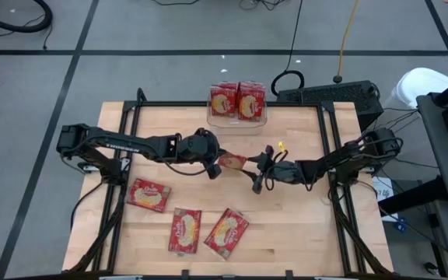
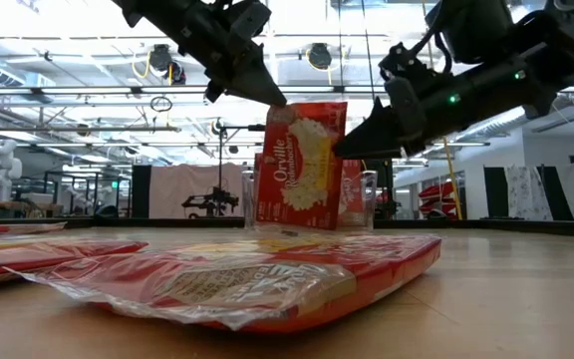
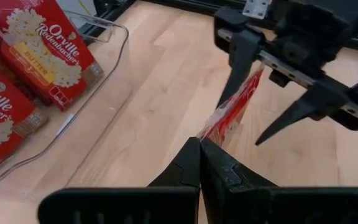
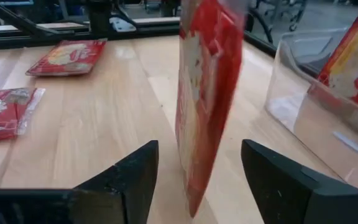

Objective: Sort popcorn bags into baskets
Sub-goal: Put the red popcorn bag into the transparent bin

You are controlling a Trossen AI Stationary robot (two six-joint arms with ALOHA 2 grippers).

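Observation:
My left gripper (image 1: 215,163) is shut on a red popcorn bag (image 1: 232,162) and holds it above the middle of the table; the bag hangs upright in the low view (image 2: 302,165). My right gripper (image 1: 260,169) is open, and its fingers stand on either side of the bag's other end (image 4: 207,93); I see no touch. The clear basket (image 1: 238,120) stands at the far edge with two bags upright in it. Three more bags lie flat near the front: one (image 1: 148,194), a second (image 1: 184,230) and a third (image 1: 226,231). My left gripper pinches the bag's upper corner (image 2: 281,110) between its two shut fingers, on the thin sealed edge (image 3: 211,127). The fingers slant down from the table's left side. The bag hangs below them, upright and clear of the table.
The basket's clear wall (image 3: 107,68) is close to the held bag on the far side. A black frame rail (image 1: 329,148) runs along the table's right side, another (image 1: 127,148) along its left. Bare wood lies between the grippers and the flat bags.

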